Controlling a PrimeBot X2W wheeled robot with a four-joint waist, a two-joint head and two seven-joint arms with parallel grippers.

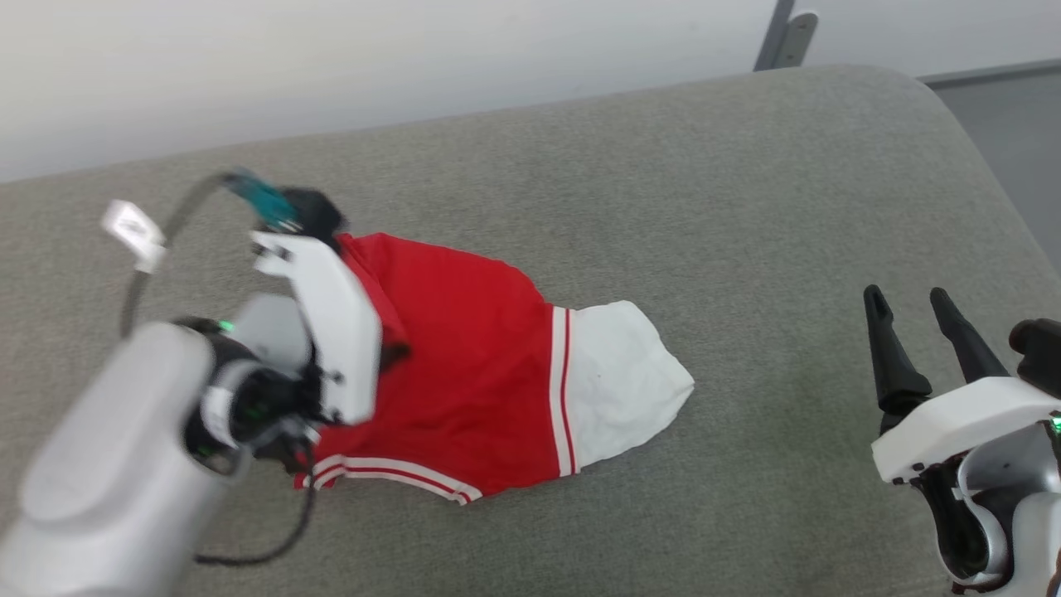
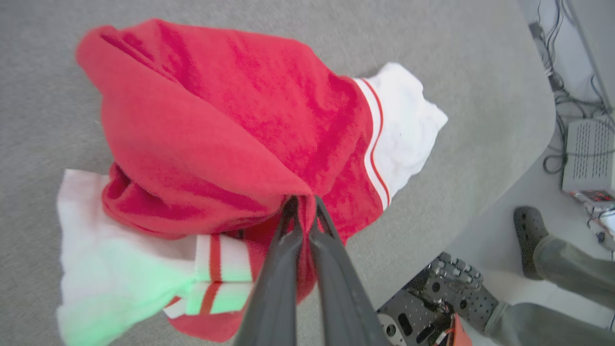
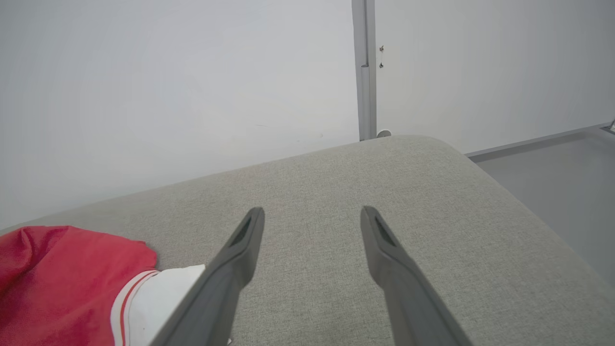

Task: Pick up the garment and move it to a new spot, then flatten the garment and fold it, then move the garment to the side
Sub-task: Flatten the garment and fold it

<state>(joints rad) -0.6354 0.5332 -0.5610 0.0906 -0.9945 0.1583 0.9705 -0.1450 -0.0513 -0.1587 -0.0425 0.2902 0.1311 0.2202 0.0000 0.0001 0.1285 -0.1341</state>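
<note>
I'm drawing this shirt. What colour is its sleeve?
The sleeve is white, with red stripes at its seam; the head view shows it best.

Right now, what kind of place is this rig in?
Probably a robotics lab, not a home: a grey padded work surface against a bare white wall, an electronics box with loose cables on the floor, and a perforated metal plate near a person's shoe.
</note>
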